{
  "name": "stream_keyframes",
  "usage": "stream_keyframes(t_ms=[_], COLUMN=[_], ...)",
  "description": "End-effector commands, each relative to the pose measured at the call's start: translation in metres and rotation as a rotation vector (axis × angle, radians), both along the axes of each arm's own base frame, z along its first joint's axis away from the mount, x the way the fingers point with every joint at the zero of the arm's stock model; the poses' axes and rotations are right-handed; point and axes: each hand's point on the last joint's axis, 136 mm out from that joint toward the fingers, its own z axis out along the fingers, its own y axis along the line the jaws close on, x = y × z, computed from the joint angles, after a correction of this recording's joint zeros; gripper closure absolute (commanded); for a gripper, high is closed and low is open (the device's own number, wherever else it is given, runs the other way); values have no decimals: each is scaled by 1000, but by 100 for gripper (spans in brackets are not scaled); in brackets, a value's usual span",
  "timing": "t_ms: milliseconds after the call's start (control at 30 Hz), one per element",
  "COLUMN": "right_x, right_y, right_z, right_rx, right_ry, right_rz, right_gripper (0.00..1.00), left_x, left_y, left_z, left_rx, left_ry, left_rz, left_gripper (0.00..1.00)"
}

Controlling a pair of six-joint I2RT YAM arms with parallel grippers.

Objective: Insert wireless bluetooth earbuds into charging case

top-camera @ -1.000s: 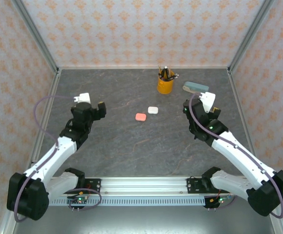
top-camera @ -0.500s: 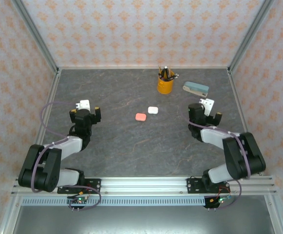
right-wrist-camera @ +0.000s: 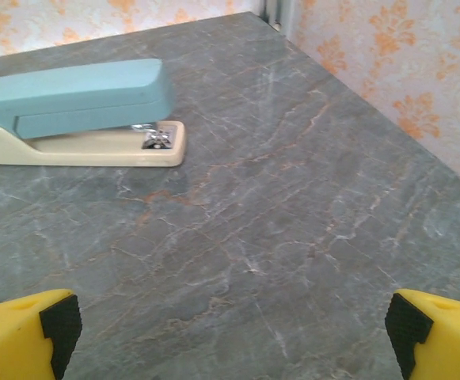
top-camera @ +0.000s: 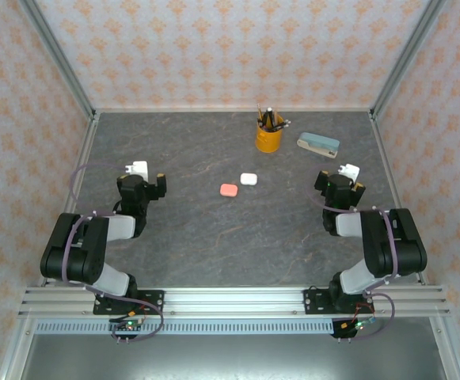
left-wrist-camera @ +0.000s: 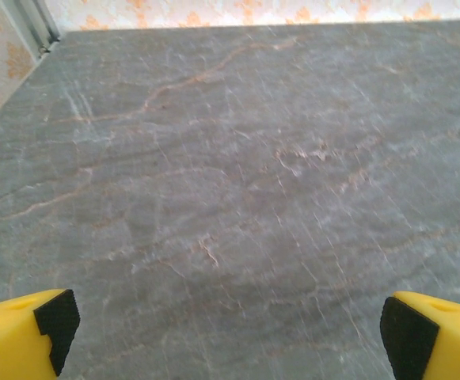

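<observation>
Two small pebble-shaped charging cases lie shut near the middle of the table: a salmon-pink case (top-camera: 229,190) and, just behind and to its right, a white case (top-camera: 249,179). The earbuds are out of view. My left gripper (top-camera: 141,177) hangs low at the left, well away from the cases, with its yellow fingertips (left-wrist-camera: 51,324) wide apart over bare stone. My right gripper (top-camera: 340,181) sits low at the right, open too, with nothing between its fingertips (right-wrist-camera: 55,324). In the wrist views, the left gripper (left-wrist-camera: 230,336) faces bare tabletop and the right gripper (right-wrist-camera: 230,336) has the teal and cream stapler ahead.
A yellow cup of pens (top-camera: 268,136) stands at the back, centre right. A teal and cream stapler (top-camera: 318,143) lies to its right, just ahead of my right gripper (right-wrist-camera: 79,103). Patterned walls and metal posts enclose the grey marbled table (top-camera: 214,237).
Both arms have folded back toward their bases, and the forearms now lie bunched near the rail. Both grippers stayed open, and the cases have not moved.
</observation>
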Motion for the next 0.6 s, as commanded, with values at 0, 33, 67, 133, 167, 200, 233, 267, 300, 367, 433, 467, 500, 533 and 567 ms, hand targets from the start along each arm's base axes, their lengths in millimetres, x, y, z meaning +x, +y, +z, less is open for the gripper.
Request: stream_keyframes(t_ms=[0,33,67,133,167,200,233,267,300,367,433,467,500,533,567], right_x=[5,6,6,6,6,6,6,8,9,10,9,8,7,7,7], right_y=[9,9,10,10,10,10,9,10,11,10,10,10,10,10,10], right_z=[9,10,10,10,9,10,9,7,7,7,7,8,9,9,9], right_rx=[23,19,23,21,22,22,22,24,26,36,37,37,35,36,36], right_ry=[-38,-50,-42,-45,-39,-45,-38,-29,-28,-26,-27,-34,-41,-41,-41], right_rz=[38,40,40,41,40,41,39,43,45,51,52,54,56,56,57], right_gripper=[1,0,0,0,0,0,0,0,0,0,0,0,0,0,0], left_x=[6,6,6,6,6,6,6,6,6,5,6,5,5,5,5], left_y=[1,1,1,1,1,1,1,1,1,1,1,1,1,0,0], left_z=[6,6,5,6,6,6,5,6,6,5,5,5,5,5,5], left_rx=[-25,-25,-25,-24,-25,-25,-24,-24,-24,-24,-24,-23,-24,-21,-21], left_ry=[-18,-19,-18,-20,-19,-19,-18,-19,-20,-16,-17,-16,-18,-19,-18], left_rz=[3,3,3,3,4,3,3,4,4,4,5,4,4,2,2], left_gripper=[0,0,0,0,0,0,0,0,0,0,0,0,0,0,0])
